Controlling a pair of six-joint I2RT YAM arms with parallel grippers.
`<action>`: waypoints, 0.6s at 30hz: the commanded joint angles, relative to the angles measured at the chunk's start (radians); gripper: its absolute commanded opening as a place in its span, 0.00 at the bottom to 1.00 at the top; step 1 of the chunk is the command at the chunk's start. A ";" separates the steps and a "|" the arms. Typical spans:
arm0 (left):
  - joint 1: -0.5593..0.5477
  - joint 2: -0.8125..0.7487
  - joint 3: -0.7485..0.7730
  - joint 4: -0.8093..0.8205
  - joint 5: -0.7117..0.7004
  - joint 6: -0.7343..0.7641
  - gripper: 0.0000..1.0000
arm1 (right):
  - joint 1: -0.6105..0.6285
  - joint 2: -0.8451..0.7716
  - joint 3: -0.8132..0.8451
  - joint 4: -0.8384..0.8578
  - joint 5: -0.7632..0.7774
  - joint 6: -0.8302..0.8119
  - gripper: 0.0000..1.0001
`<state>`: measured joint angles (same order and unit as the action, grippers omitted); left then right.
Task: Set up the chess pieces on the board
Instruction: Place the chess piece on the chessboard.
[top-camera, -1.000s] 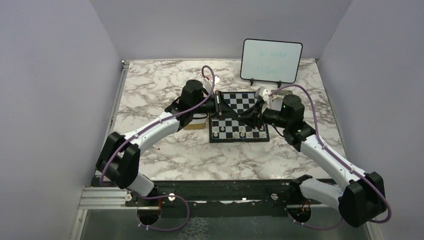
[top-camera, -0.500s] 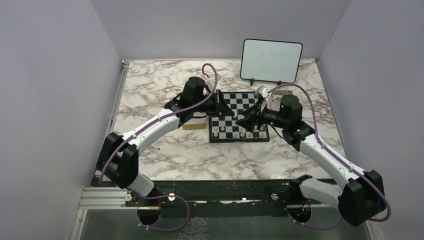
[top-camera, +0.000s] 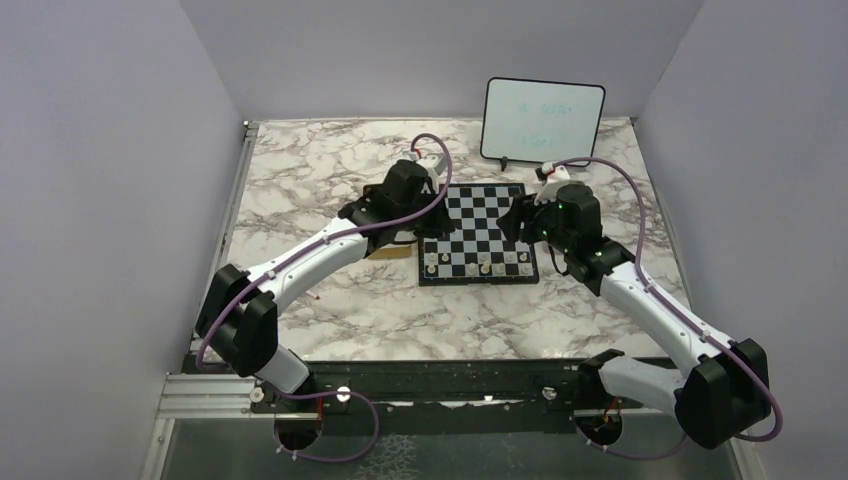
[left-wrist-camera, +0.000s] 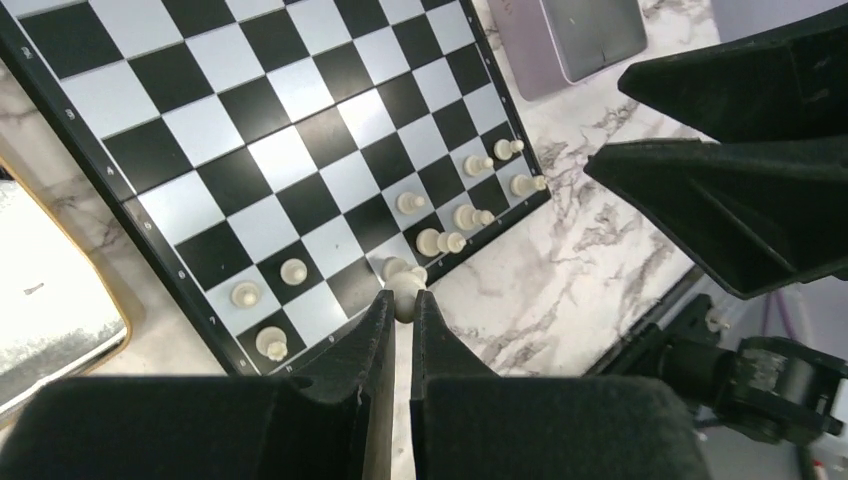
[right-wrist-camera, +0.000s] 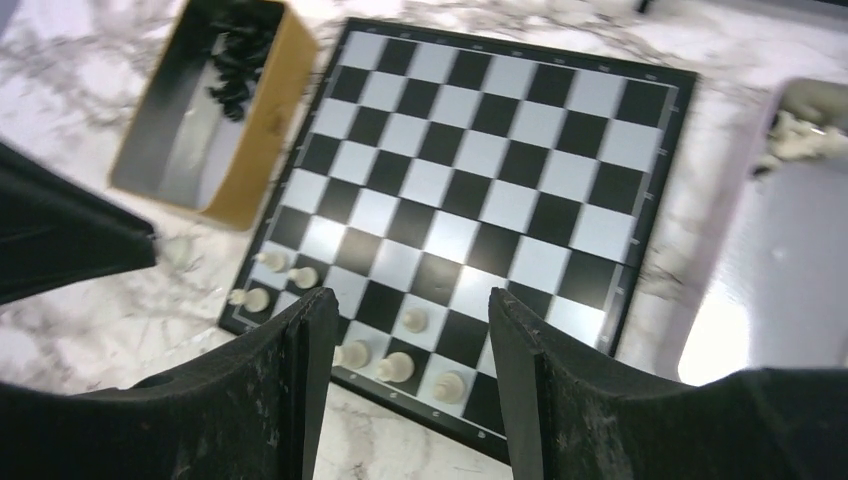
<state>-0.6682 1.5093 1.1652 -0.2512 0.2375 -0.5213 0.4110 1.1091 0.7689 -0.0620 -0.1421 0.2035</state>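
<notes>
Left gripper (left-wrist-camera: 400, 305) is pinched nearly shut on a small cream-white piece (left-wrist-camera: 405, 293), whose round head shows just past the fingertips. In the wrist view it hangs over the near edge of the board (left-wrist-camera: 300, 150), right beside a piece already standing there. We cannot tell how high it sits above the squares.

Our right gripper (right-wrist-camera: 410, 300) stands with its jaws spread wide and nothing between them, above the board's near rows. Several other cream-white pieces (left-wrist-camera: 293, 270) already stand in the two rows nearest us, with gaps among them. A tan box (right-wrist-camera: 215, 120) holding black pieces (right-wrist-camera: 235, 70) lies just off the board's left side, and a pale tray (right-wrist-camera: 790, 230) lies off its right side.

We judge the step in hand to be setting this piece on an empty square in those near rows. To do it well:
- We should line the piece up over the middle of its square before lowering, since its neighbours stand close and a sideways drift could topple them.
- We should come straight down and part the fingers only once the base rests flat.
- We should then lift straight up, so the fingers do not drag the piece.
- We should keep the right arm off to its own side, as both wrists crowd the same small board.
</notes>
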 joint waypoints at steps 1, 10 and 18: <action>-0.073 0.044 0.093 -0.066 -0.215 0.098 0.06 | -0.010 -0.003 0.008 -0.056 0.249 0.044 0.61; -0.162 0.166 0.160 -0.115 -0.331 0.113 0.06 | -0.127 0.019 -0.032 -0.067 0.269 0.081 0.58; -0.182 0.255 0.175 -0.134 -0.357 0.108 0.06 | -0.254 0.035 -0.064 -0.033 0.152 0.098 0.57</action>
<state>-0.8406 1.7344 1.3029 -0.3542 -0.0582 -0.4244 0.1913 1.1492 0.7242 -0.1143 0.0708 0.2806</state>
